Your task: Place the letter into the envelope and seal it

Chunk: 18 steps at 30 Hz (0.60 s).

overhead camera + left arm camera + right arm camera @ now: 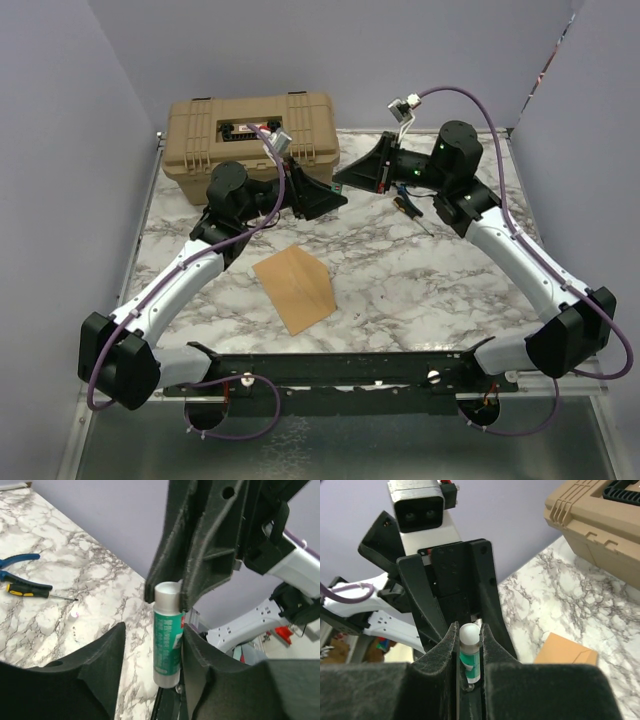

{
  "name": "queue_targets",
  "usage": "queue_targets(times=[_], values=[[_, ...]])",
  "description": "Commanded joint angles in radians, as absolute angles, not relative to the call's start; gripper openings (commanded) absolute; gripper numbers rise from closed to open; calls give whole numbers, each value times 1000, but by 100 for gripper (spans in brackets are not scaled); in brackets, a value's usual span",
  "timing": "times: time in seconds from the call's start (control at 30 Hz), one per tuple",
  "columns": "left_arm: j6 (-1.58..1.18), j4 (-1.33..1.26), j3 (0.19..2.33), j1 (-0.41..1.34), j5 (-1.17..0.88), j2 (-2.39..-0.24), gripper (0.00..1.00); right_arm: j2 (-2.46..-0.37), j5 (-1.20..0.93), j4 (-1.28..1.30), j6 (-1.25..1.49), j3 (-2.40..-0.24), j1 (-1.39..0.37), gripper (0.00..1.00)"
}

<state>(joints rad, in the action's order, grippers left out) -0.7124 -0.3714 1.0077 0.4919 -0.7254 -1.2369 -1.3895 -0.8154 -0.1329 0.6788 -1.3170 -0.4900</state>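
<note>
The orange-brown envelope (293, 290) lies flat on the marble table in front of the arms; one corner of it shows in the right wrist view (567, 651). I see no separate peach letter. Both grippers meet in the air near the tan case. My right gripper (469, 630) (343, 180) is shut on the white cap of a green-and-white glue stick (470, 652). My left gripper (155, 640) (338, 198) is open around the stick's body (167, 635), which rests against the right finger (215, 675).
A tan hard case (250, 140) stands at the back left. A yellow-and-black screwdriver (412, 212) (27, 591) and blue-handled pliers (17, 560) lie on the table at the back right. Purple walls close in on three sides.
</note>
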Motion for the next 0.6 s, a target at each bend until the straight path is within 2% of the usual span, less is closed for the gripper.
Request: queue_targets(times=[0.0,0.17,0.3,0.33,0.37,0.47,0.5,0.53,0.57], values=[[-700,-345,1006,485,-820,-1210,40,-1394,-903,-31,582,-1355,-494,4],[-712,-350,1013,485,-820,-1224,27,-1418,-932,-2,558,-1384,-495,4],[-709,-355,1012,486,-807,-1230,0,-1438,-941,-2,564,-1415,-498,5],[-707,-356,1012,486,-799,-1229,0,-1437,-924,-2,569,-1416,-499,7],[-705,-358,1011,485,-784,-1226,0,-1432,-894,-2,573,-1413,-499,17],[-699,-360,1001,486,-672,-1208,0,-1382,-742,-15,595,-1370,-498,67],[-706,-362,996,485,-625,-1201,0,-1352,-690,-49,607,-1341,-498,80],[-724,-364,991,485,-566,-1198,0,-1322,-645,-100,631,-1305,-500,88],[-751,-379,983,485,-514,-1197,0,-1293,-611,-161,661,-1268,-502,91]])
